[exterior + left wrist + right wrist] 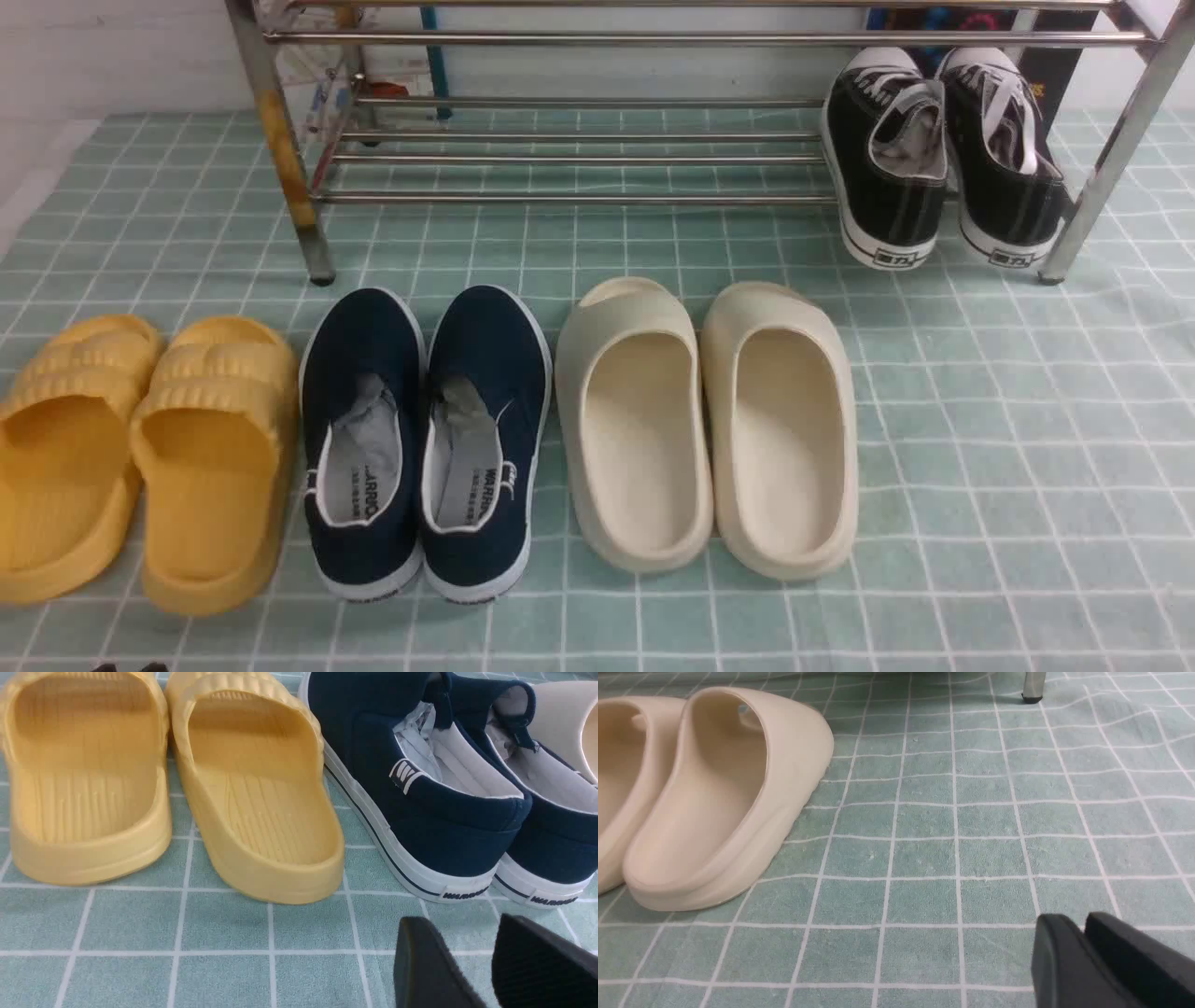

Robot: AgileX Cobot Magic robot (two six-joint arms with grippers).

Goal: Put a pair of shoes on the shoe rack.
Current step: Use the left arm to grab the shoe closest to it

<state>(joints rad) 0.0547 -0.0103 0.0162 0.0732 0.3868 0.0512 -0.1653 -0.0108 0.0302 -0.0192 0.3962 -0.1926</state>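
The pair of shoes, navy slip-ons with white soles, stands side by side on the green checked cloth: left shoe, right shoe, toes toward the shoe rack. The chrome rack stands behind them at the back. In the left wrist view my left gripper is open and empty, just short of the heel of the left navy shoe; the other heel sits beside it. My right gripper is part open, empty, low over bare cloth.
Yellow slides lie left of the navy pair, close by. Cream slides lie to its right. Black lace-up sneakers fill the rack's right end. A rack leg stands ahead of the right gripper.
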